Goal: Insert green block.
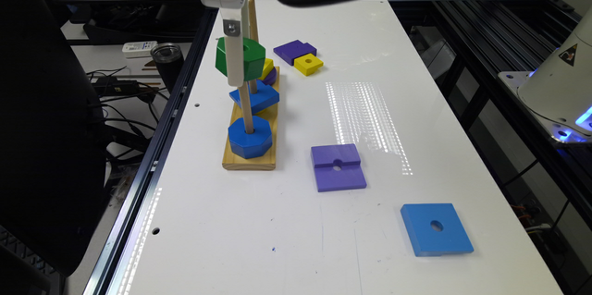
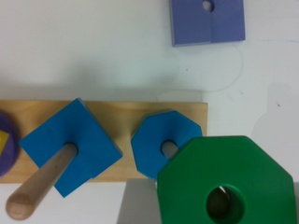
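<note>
The green block (image 1: 249, 60) (image 2: 229, 170), a thick octagon with a round hole, hangs in the air with my gripper (image 1: 237, 77) shut on it; a grey finger (image 2: 135, 207) shows beside it. It hovers over the wooden peg board (image 1: 249, 158) (image 2: 140, 109), partly above the blue octagon (image 1: 249, 138) (image 2: 161, 140) that sits on the nearest peg (image 1: 246, 107). A bit of brown wood shows through the green block's hole. A blue square block (image 1: 255, 97) (image 2: 70, 144) sits on the middle peg (image 2: 39, 186).
Yellow and purple pieces (image 1: 269, 73) sit on the far peg. On the white table (image 1: 259, 239) lie a purple slotted square (image 1: 337, 168) (image 2: 208, 21), a blue square plate (image 1: 436, 229), and a purple (image 1: 293, 50) and yellow block (image 1: 308, 64). The table's edge runs close beside the board.
</note>
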`<action>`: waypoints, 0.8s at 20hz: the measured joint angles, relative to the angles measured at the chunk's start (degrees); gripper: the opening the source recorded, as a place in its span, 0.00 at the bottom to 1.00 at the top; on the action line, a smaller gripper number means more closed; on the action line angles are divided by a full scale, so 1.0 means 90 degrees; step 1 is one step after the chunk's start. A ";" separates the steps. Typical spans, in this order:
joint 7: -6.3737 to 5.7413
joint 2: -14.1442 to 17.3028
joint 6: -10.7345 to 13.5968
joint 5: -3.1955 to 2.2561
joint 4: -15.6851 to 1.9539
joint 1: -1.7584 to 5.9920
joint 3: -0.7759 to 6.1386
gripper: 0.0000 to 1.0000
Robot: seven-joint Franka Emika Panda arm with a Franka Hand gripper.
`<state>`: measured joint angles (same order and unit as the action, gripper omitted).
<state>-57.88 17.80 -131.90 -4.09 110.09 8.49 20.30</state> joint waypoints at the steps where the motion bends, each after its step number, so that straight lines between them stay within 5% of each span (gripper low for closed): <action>1: 0.0000 0.0000 0.0000 0.0000 0.0000 0.0000 0.0000 0.00; 16: 0.0000 0.0153 -0.0165 -0.0061 0.0010 0.0004 -0.0012 0.00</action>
<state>-57.88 19.17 -133.39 -4.64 110.18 8.53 20.20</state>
